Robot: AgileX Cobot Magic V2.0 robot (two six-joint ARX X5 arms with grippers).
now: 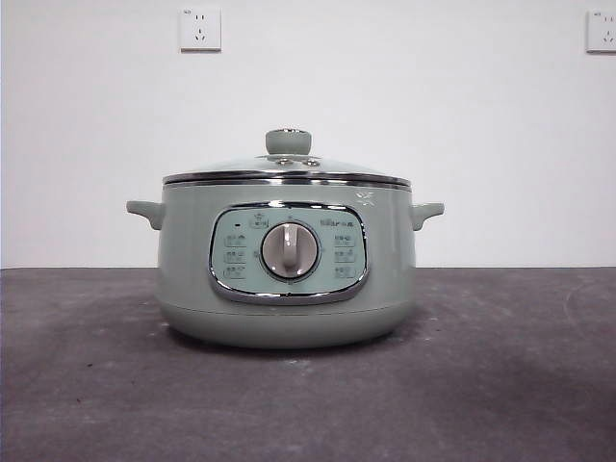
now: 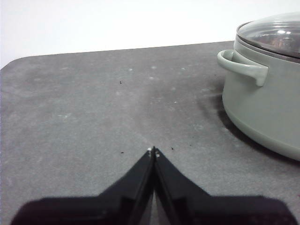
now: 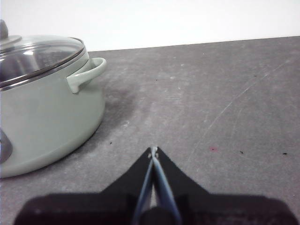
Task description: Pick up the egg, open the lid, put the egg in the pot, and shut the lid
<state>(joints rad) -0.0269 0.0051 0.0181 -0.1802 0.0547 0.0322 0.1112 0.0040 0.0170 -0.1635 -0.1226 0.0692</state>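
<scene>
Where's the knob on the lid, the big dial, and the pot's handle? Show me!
lid (image 1: 288, 141), front view, on its pale green knob.
dial (image 1: 289, 250), front view, on the middle of the round control.
pot (image 2: 243, 68), left wrist view, on its side handle.

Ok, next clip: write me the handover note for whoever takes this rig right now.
Left gripper: shut, empty, low over the table, apart from the pot.
Right gripper: shut, empty, on the pot's other side.
Pot: mid-table, glass lid seated on it.
Egg: not visible in any view; whether it is inside the pot cannot be told.
Done or left: cannot be judged; find the egg first.
</scene>
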